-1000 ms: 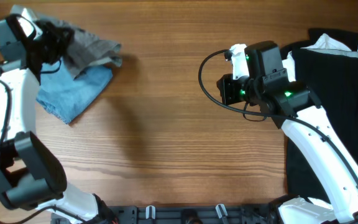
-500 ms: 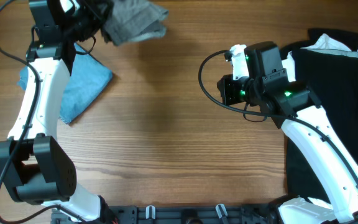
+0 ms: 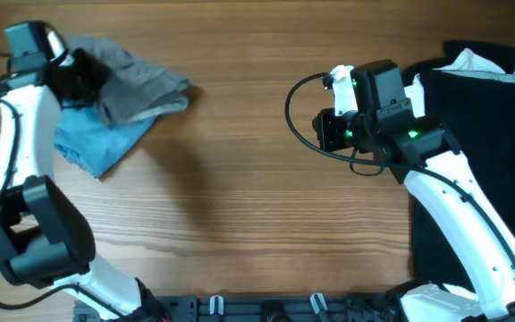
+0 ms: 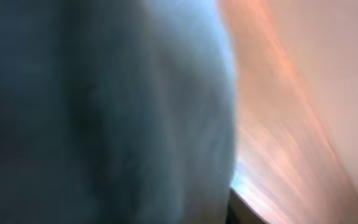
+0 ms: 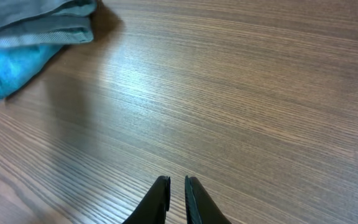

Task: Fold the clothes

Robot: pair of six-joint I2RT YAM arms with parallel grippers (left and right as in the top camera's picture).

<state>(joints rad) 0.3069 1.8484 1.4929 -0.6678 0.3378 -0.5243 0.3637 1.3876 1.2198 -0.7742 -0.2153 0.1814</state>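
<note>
readable text: none | overhead: no lettering, label or number legible on grey shorts (image 3: 141, 85), blue cloth (image 3: 97, 143), black garment (image 3: 481, 116) or table (image 3: 240, 197) | left wrist: blurred, nothing legible | right wrist: no marks to read on cloth or wood

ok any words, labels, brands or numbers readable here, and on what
None can be read. The crumpled grey cotton shorts, the light-blue cloth, the large black garment and the wooden table show no print; the left wrist view is too blurred to tell.
</note>
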